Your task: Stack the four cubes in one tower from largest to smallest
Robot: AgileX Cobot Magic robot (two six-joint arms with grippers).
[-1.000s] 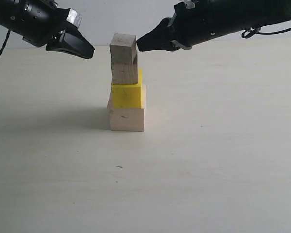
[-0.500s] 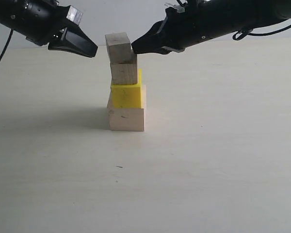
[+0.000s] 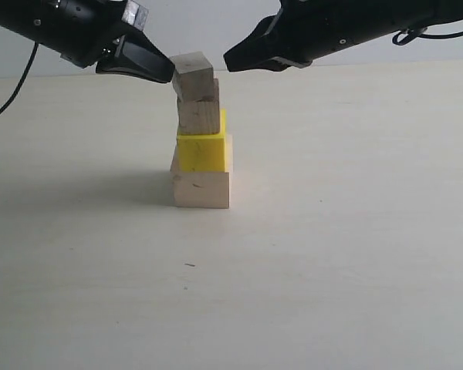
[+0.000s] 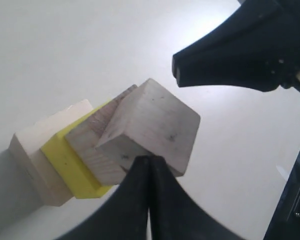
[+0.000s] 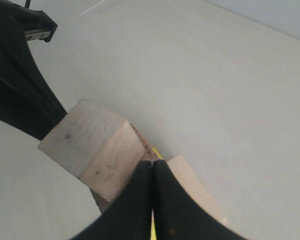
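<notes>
Tower, mid-tabletop: large wooden cube, yellow cube, medium wooden cube, small wooden cube on top, twisted and slightly off-centre.
Left claw: closed, empty, tip touching the small cube's side.
Right claw: closed, empty, just beside it.
Risk: too firm a nudge slides the top cube off or topples the column.

left arm and right arm both glossy black with pointy fingers, little silver block on the left one, thin black cable too
</notes>
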